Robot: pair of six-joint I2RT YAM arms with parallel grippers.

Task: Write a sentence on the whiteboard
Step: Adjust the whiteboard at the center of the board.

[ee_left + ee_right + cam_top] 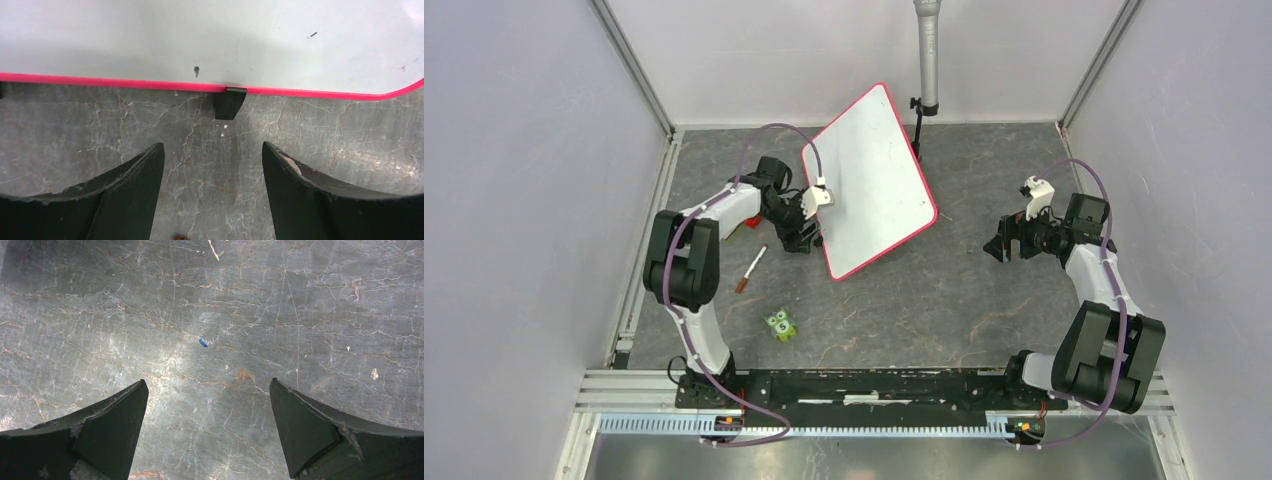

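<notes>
The whiteboard point(874, 170) lies at an angle at the back middle of the table, white with a thin red-pink frame. The sentence is not in view; in the left wrist view the whiteboard point(200, 35) shows only a few small dark specks. My left gripper point(812, 238) sits at the board's left edge, open, with bare table between its fingers. In the left wrist view my left gripper point(212, 147) faces the red frame and a small black foot point(230, 102), a short gap away. My right gripper point(996, 248) hovers over bare table to the right of the board; the right wrist view shows my right gripper point(207, 382) open and empty.
A thin marker point(751, 268) lies on the table below the left arm. A small green owl figure point(780, 325) stands nearer the front. A grey pole point(929, 50) on a black stand rises behind the board. Walls close in the left, right and back.
</notes>
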